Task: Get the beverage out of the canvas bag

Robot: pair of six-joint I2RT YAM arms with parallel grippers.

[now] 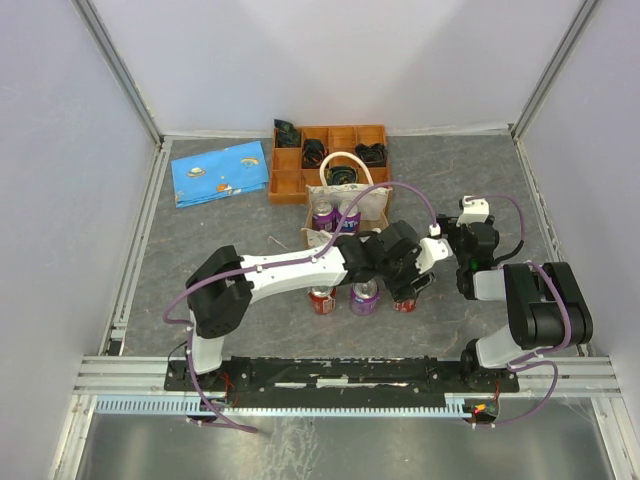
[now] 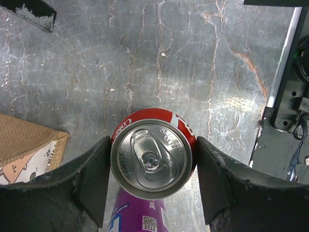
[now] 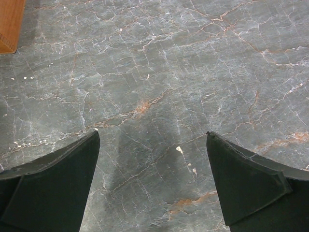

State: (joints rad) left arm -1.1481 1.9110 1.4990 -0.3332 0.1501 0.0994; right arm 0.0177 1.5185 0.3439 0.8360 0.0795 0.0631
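Got the left gripper [image 2: 153, 141] about halfway open and pinched onto a red can [image 2: 152, 162], both fingers [image 2: 91, 183] snug against its sides, pull tab facing straight up at the wrist camera. Can't really tell whether that can is resting on the table [image 2: 193, 72] or held just off it. From above, puts it down at the near edge of the table, a little way in front of the canvas bag [image 1: 368, 205], at the right end of a short row with a purple can [image 1: 364, 296] just beside it and a second red can [image 1: 322, 298] past that. Found the bag itself upright just in front of the wooden tray [image 1: 290, 182], with two more purple cans [image 1: 323, 214] showing at its opening and its loop handle arching up over the tray. Also spotted a blue cloth [image 1: 220, 172] lying flat off to the left of the tray. As for the right gripper [image 3: 152, 134]: spread wide, gripping nothing, hanging over bare table with just a corner of the tray peeking into its view.
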